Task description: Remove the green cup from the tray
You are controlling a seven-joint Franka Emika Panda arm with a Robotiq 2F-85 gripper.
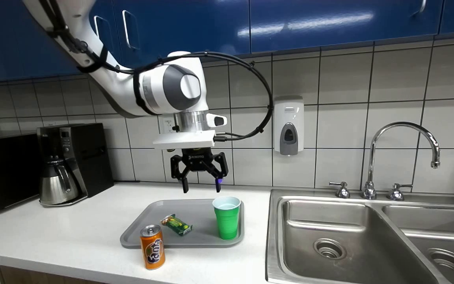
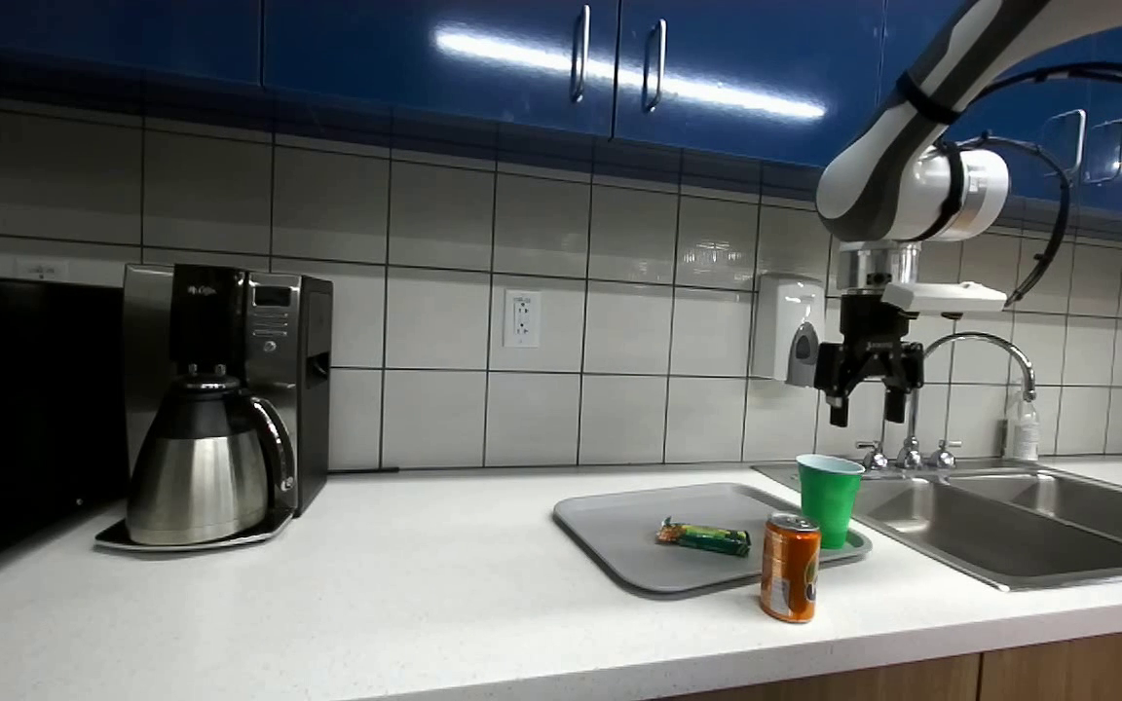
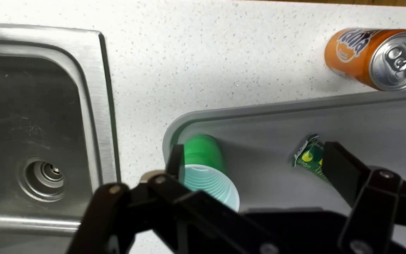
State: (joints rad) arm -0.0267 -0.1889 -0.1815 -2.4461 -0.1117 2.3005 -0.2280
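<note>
Count, in an exterior view: 1 gripper (image 1: 201, 187), 1 green cup (image 1: 227, 224), 1 tray (image 1: 203, 215), 1 packet (image 1: 176, 225), 1 soda can (image 1: 153, 248), 1 double-basin sink (image 1: 273, 236), 1 faucet (image 1: 370, 165). Gripper: black, centre of frame, two fingers (image 1: 185, 186) spread wide, nothing between them, above the tray and apart from the cup. Green cup: upright on the tray near its right end, lower centre; tapered plastic, pale ribbed interior. Tray: flat, smooth grey, rounded corners, low rim. Packet: crimped glossy wrapper, green and yellow, lying on the tray left of the cup. Can: orange metal cylinder, silver top, upright on the white speckled counter (image 3: 224, 53), lower left of centre. Sink: brushed steel, lower right; faucet: chrome, arched.
</note>
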